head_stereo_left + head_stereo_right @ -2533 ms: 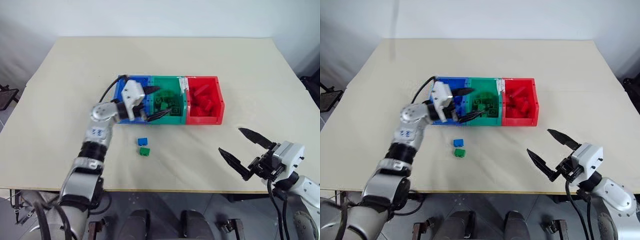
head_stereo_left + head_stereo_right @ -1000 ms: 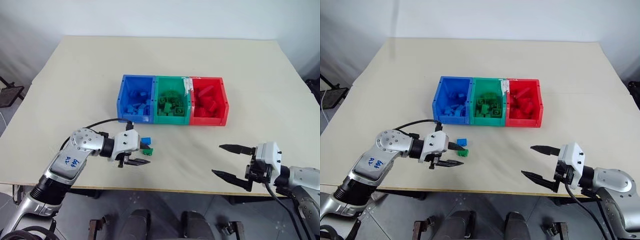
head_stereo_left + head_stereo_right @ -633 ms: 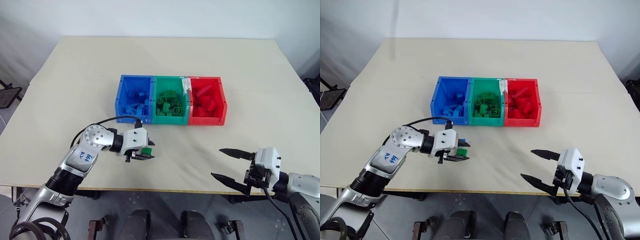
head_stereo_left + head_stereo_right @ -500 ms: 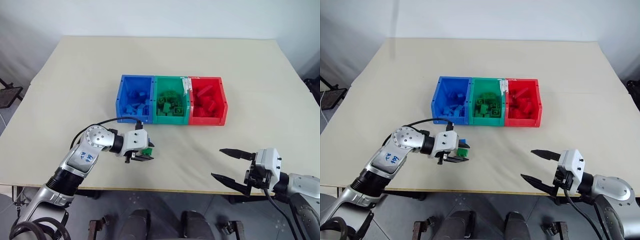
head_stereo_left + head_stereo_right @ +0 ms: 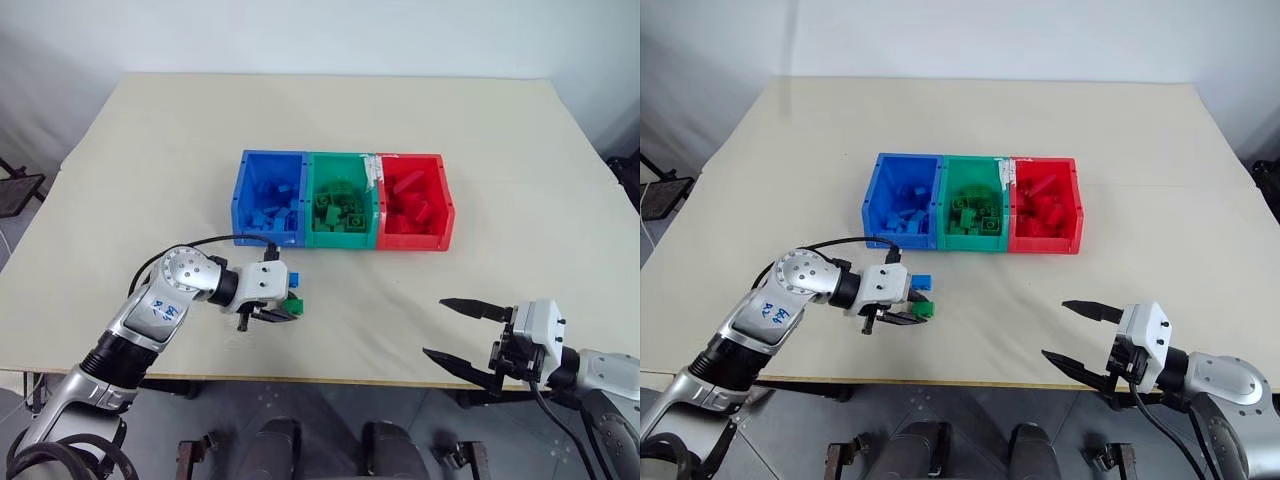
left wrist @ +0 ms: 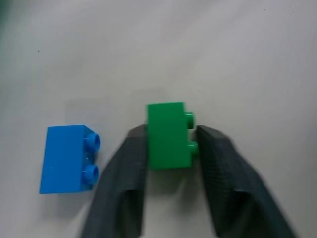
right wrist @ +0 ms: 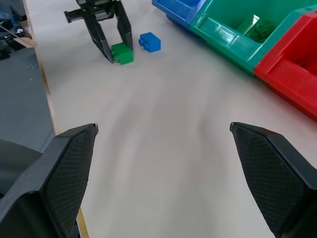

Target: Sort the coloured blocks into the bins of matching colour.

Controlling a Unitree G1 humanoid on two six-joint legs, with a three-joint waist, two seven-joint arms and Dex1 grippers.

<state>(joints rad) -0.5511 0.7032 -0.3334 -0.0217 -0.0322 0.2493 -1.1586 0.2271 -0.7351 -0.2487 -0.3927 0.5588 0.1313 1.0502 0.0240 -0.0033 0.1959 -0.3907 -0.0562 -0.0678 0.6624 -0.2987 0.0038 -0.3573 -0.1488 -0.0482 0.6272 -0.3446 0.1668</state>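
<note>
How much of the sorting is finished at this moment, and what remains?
Mostly done: the blue bin, green bin and red bin already hold matching blocks. In hand: the left gripper is shut on the green block, which sits on the table. Left: binning it, then the blue block beside it. The right gripper is open, empty.

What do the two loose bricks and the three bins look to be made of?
Green brick, clamped by the left gripper, and blue brick: probably moulded hard plastic, uniform colour, crisp edges, round studs, slight sheen. Blue bin, green bin and red bin: likely rigid plastic too, with thin smooth walls and saturated colour.
</note>
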